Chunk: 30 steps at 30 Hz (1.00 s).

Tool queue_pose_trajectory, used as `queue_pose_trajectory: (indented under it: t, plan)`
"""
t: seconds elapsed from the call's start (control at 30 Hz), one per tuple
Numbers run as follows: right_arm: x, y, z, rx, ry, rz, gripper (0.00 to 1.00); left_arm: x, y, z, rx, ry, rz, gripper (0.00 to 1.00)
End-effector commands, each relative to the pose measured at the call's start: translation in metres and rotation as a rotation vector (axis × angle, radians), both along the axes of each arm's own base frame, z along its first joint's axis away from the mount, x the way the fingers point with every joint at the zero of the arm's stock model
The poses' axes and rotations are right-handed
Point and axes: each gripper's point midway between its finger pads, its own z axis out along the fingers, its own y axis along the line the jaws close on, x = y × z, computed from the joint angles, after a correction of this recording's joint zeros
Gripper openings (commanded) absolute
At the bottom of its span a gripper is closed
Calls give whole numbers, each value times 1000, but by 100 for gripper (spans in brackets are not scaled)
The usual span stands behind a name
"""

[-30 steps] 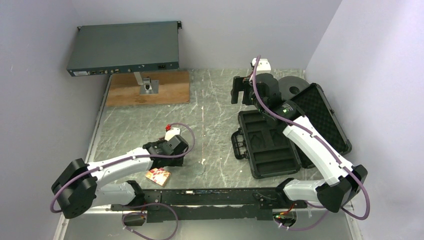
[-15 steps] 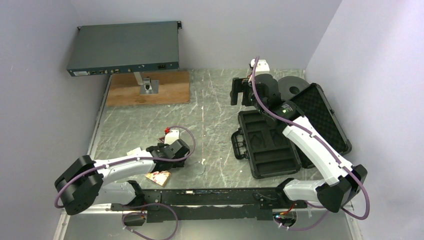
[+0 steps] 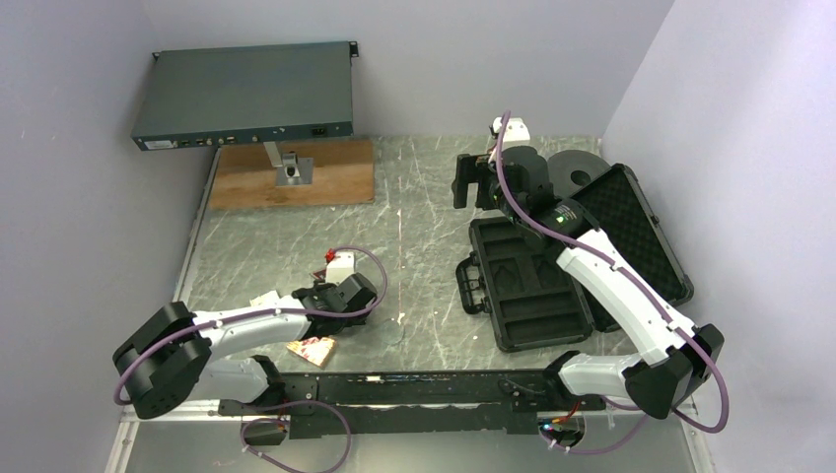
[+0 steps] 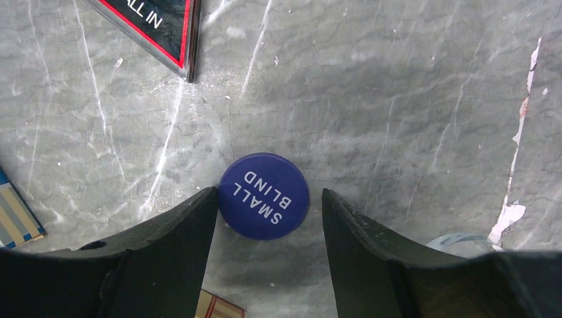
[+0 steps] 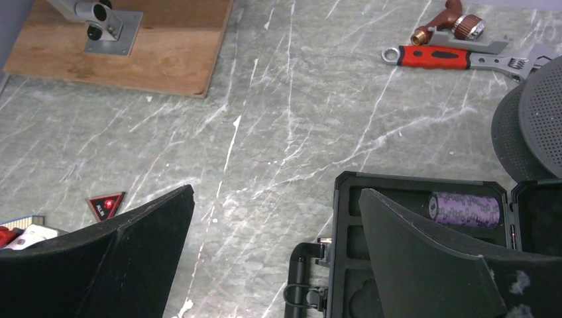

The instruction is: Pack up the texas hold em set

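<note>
Squarely between our released left jaws, lower centre, lies the blue disc (image 4: 264, 195); our right jaws gape empty elsewhere.

Robotics lab test cell: plain walls (image 3: 79, 177) enclose marbled surface (image 3: 424, 227); rack-mount unit (image 3: 246, 94) mounted on wooden board (image 3: 340, 182); cabled left arm (image 3: 246, 320), right arm (image 3: 611, 281) bolted at near edge.

The black case (image 3: 522, 305) is laid open on the tabletop (image 3: 424, 197), with its foam lid at 2 o'clock. A purple chip stack (image 5: 464, 209) is set on its side in the far compartment. A blue disc (image 4: 264, 195) lettered SMALL BLIND is laid flat. A red-edged triangle (image 4: 166, 20) is seen at 11 o'clock of the disc, and a striped card box (image 4: 16, 218) at 9 o'clock.
</note>
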Motion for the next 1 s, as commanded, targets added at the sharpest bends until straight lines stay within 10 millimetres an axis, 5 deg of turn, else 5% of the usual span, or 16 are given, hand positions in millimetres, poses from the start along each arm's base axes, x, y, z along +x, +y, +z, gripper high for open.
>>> queue_pose_trajectory:
  t: [0.0, 0.63, 0.97]
  plan:
    - [0, 0, 15, 20, -51, 12, 100, -5, 5, -9, 23, 26, 21, 64]
    - [-1, 1, 11, 8, -39, 28, 100, -12, 13, -16, 4, 27, 51, 57]
    - [-2, 1, 11, 4, -39, 29, 100, -10, 8, -17, 8, 33, 24, 41]
